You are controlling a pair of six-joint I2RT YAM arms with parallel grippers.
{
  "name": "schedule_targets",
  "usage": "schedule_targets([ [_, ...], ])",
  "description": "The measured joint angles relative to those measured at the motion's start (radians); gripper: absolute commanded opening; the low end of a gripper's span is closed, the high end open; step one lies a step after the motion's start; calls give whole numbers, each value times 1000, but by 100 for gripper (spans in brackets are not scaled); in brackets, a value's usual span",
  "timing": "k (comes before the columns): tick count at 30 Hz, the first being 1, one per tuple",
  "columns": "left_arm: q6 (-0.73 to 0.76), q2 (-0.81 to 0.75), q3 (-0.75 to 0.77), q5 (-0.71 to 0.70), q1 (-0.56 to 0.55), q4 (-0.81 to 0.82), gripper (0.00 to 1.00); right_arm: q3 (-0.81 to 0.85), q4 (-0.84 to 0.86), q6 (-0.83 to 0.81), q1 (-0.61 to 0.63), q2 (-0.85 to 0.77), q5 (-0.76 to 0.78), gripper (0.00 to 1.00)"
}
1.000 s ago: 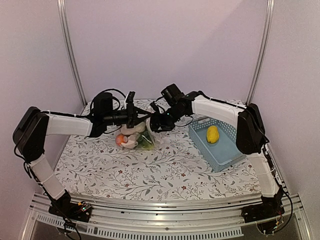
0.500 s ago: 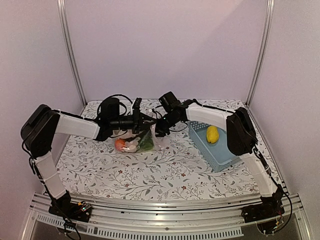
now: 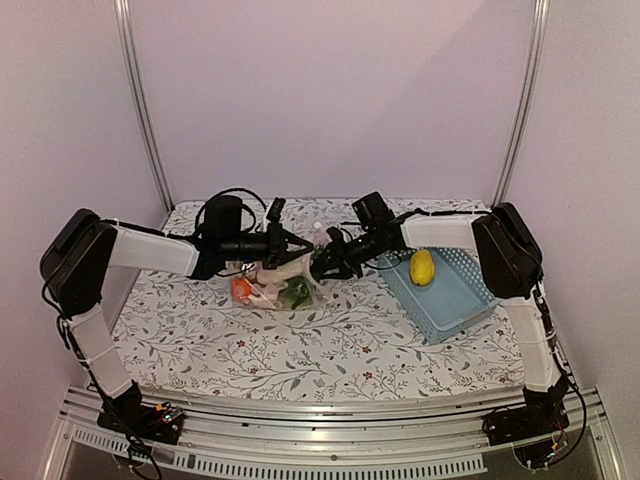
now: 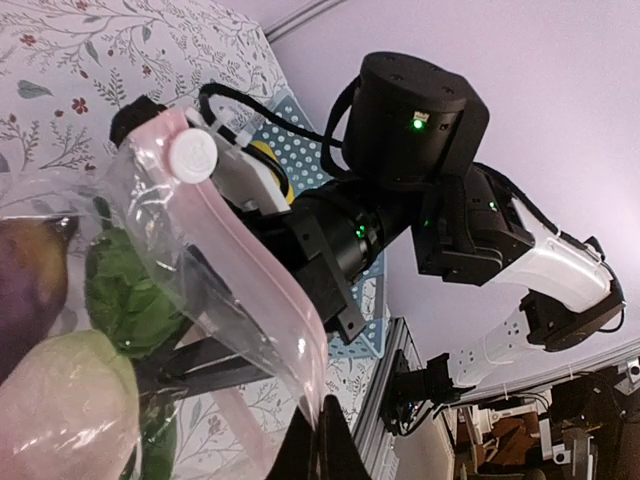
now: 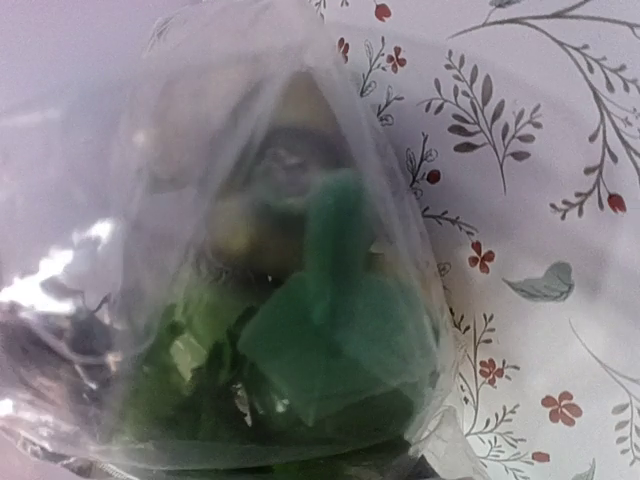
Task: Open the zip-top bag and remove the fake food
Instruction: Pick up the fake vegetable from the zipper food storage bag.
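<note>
Floral-print tablecloth (image 3: 330,350) up front, running back from the arm bases. Off to the right on it, a light-blue slotted basket (image 3: 455,300) with one yellow toy fruit (image 3: 423,267) sitting inside. Looks like the drop-off spot, so one piece out and the rest still bagged.

Mid-table, well apart from the basket: zip-top bag (image 3: 283,282) held up by its rim instead of lying flat. Bottom sagging under the fake food (image 3: 268,290), resting on the cloth or just above it, hard to say which. Orange bit on the left, leafy green piece (image 5: 330,340) on the right, plus something dark purple and a pale lump in the left wrist view. Makes sense as a setup: keeps the toys pooled low and leaves the mouth up top free to work on.

Left gripper (image 4: 320,452) clamped tight on the pink zip strip (image 4: 250,285), plastic pinched between. Basically the anchor, pinning one end of the rim for the other arm to reach in.

Right gripper (image 3: 322,268) reaching in through the open mouth of the bag. Those jaws seem to be partly closed on something, with the right wrist view totally filled by crinkly plastic and greens. Probably taking out a green piece, going by position.

Plain lilac walls behind all of it.
</note>
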Motion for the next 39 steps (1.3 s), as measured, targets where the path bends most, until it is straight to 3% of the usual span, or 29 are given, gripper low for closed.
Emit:
schedule_targets([
  [3,25,-11,3,-10,3,-29,0,-87,21,7,-12,-68,-47,16],
  [9,55,-33,5,-23,15,-46,0,-100,-24,-62,-6,-152,-156,16],
  [16,83,-47,6,-23,19,-90,0,-152,-153,-216,7,-190,-181,23],
  [26,83,-47,6,-21,27,-87,0,-70,-426,-481,47,-263,170,30],
  [32,79,-47,6,-16,29,-86,0,-45,-447,-555,73,-263,-14,34],
  [39,78,-47,7,-15,29,-86,0,-46,-484,-657,88,-296,24,20],
])
